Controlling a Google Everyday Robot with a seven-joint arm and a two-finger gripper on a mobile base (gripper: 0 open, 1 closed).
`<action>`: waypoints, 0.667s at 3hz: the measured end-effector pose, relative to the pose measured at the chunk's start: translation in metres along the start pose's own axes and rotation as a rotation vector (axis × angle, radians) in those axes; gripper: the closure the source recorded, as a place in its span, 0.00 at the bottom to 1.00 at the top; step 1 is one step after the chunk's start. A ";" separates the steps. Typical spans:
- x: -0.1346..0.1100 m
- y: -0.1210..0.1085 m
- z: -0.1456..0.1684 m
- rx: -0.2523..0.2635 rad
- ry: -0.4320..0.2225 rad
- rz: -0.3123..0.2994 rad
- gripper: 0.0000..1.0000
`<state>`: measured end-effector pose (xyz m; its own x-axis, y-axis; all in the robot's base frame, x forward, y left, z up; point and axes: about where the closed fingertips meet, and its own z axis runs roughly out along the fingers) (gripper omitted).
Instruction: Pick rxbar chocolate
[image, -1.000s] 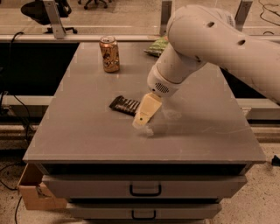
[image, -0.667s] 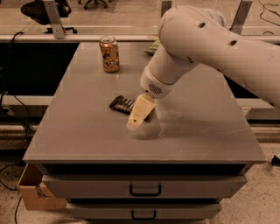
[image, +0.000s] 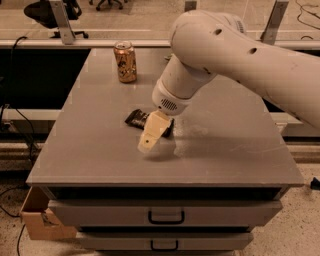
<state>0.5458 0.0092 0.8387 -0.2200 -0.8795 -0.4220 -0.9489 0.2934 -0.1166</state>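
Observation:
The rxbar chocolate (image: 136, 118) is a dark flat bar lying on the grey table (image: 85, 150), left of centre. My gripper (image: 150, 139) hangs from the big white arm (image: 225, 55) and points down and to the left. It is just in front of the bar's middle and covers that part from view. I cannot tell whether it touches the bar.
An orange-brown drink can (image: 125, 61) stands upright at the back left of the table. Two drawers with handles (image: 166, 216) sit under the tabletop. A cardboard box (image: 37, 216) is on the floor at the left. The arm hides the table's back right.
The arm has swung to the left and the gripper has moved left, from in front of the bar's right end to in front of its middle. The bar and can have not moved.

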 end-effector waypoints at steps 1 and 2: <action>-0.002 0.001 0.012 -0.030 0.003 0.007 0.02; -0.002 0.000 0.017 -0.041 0.002 0.014 0.25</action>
<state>0.5503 0.0169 0.8244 -0.2335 -0.8762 -0.4216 -0.9543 0.2898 -0.0737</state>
